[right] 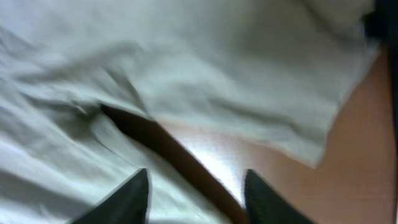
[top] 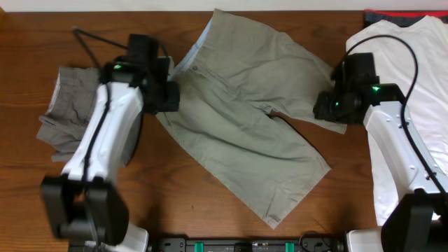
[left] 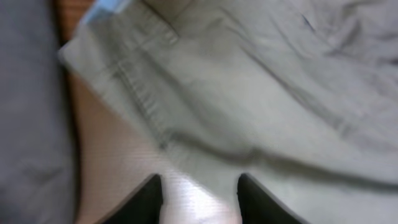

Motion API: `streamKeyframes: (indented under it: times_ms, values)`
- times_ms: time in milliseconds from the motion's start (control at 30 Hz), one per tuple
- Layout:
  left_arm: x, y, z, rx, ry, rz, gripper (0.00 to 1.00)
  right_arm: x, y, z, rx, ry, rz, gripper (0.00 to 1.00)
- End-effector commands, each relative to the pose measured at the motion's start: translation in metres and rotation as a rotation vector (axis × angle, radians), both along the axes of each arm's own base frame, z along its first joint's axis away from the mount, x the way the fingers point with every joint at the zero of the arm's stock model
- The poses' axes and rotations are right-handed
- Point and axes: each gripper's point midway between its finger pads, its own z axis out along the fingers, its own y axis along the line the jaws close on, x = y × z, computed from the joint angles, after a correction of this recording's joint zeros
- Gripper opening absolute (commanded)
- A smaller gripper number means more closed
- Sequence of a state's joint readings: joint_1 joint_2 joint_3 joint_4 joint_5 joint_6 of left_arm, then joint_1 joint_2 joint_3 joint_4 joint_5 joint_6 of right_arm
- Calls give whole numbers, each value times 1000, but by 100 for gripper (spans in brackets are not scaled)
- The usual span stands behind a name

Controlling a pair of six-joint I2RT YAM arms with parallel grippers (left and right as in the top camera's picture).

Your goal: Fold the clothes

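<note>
my khaki shorts [top: 245, 133] lie flat and diagonal mid-worktop [top: 189, 196], creased cotton, waistband up-left. my left hand [left: 199, 186] sits at the waistband edge, fingers narrowly apart, gripping nothing. my right hand [right: 194, 180] is over a leg hem, likewise parted and empty. a crumpled grey garment [top: 70, 105] lies left and a white t-shirt [top: 420, 91] right, each partly under an arm.

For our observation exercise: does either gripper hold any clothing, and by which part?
Nothing is held. Both the left gripper and the right gripper stand open over edges of the khaki trousers, with bare table between their fingers.
</note>
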State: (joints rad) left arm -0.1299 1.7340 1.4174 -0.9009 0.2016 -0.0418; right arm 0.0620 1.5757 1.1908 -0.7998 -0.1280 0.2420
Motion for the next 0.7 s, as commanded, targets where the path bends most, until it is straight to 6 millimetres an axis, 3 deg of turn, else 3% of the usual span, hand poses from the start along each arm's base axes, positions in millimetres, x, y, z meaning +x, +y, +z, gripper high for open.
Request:
streamKeyframes:
  times_ms: [0, 67, 200, 333, 467, 667]
  values:
    - [6, 0, -35, 29, 56, -22, 19, 8, 11, 4, 59, -32, 33, 38]
    - [10, 4, -59, 60, 93, -16, 6, 14, 15, 5, 78, -54, 38, 38]
    - [5, 17, -103, 146, 198, -1, 6, 23, 17, 8, 90, -92, 41, 37]
    - [-17, 32, -137, 228, 339, 84, 6, 27, 16, 5, 91, -93, 22, 36]
    - [-44, 39, -147, 267, 468, 180, 6, 34, 8, -11, 75, -62, -64, 36]
    - [-79, 64, -125, 415, 584, 396, 6, 52, -8, -60, 11, -11, -182, 34]
